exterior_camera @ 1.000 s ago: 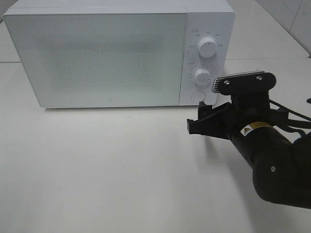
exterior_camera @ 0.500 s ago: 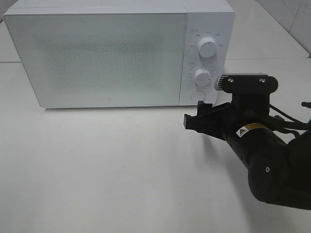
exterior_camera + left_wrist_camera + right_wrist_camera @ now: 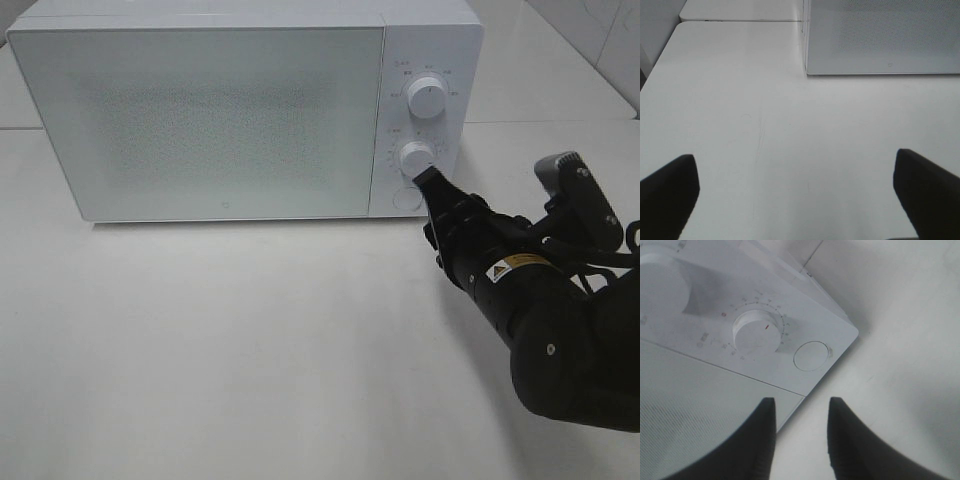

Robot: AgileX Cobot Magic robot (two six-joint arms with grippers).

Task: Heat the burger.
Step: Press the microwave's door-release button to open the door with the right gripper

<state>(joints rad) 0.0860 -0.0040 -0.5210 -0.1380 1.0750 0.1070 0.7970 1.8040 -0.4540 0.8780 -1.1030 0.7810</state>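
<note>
A white microwave oven with a frosted, speckled glass door [image 3: 220, 110] stands on the white table [image 3: 250, 330], and its door is shut. The burger shows in none of the views. It may be behind that door, but the frosting hides whatever is inside, so I cannot tell. The right tool [image 3: 426, 182] is turned on its side, with its tips pointed at the control panel. The lower white round dial [image 3: 416, 157] lies just ahead of the tips, the flat round button [image 3: 406, 198] sits beside the dial and slightly nearer the tool, and the upper white dial [image 3: 428, 97] is farther beyond. In the right wrist view its black fingers [image 3: 757, 440] stand a narrow gap apart with nothing between them, short of the dial and not around it. The tool is therefore partly drawn in but empty. The left tool [image 3: 795, 157] hangs over bare table with its jaws spread wide and holding nothing, and the oven's door corner is well ahead of it. With the door closed, the loading appears finished. What is left is to grip the lower dial and turn it to start the heating.
</note>
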